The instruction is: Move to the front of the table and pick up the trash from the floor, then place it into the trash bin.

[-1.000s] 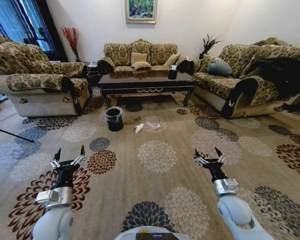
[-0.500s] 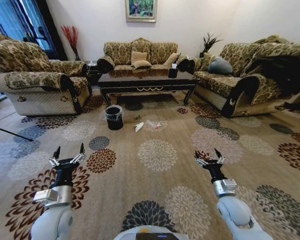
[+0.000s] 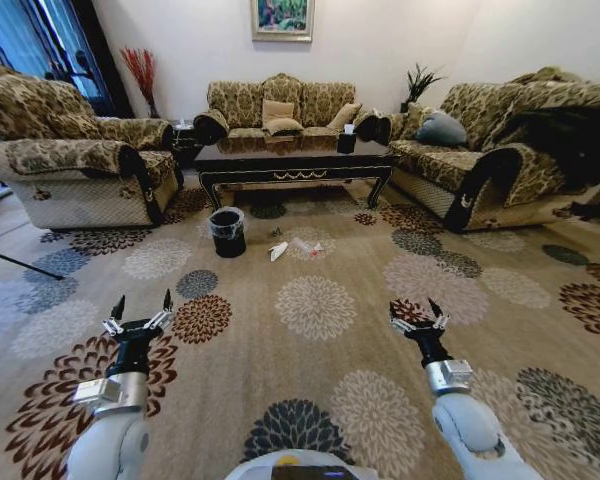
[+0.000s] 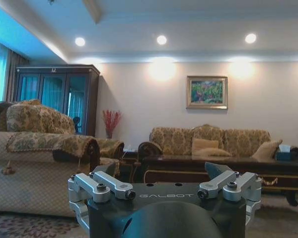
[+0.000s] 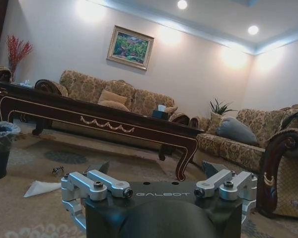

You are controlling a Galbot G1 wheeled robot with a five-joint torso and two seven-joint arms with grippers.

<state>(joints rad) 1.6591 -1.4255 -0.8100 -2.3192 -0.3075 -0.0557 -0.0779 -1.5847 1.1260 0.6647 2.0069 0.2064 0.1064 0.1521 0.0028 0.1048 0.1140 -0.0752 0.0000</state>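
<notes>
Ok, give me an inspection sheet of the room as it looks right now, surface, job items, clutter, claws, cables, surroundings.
Surface: floral carpet, litter lying on it in front of the coffee table.
Job's things: white tissue and clear wrapper on the carpet, beside the black trash bin.
Clutter: black tissue box on the table.
Claws: left claw and right claw open, held above the carpet, far short of the litter.
Cables: nothing seen.
Surroundings: sofas on three sides, painting on the wall.

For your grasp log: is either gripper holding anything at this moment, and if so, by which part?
Nothing is held. The left gripper and right gripper are both open above the carpet, well short of the white tissue.
</notes>
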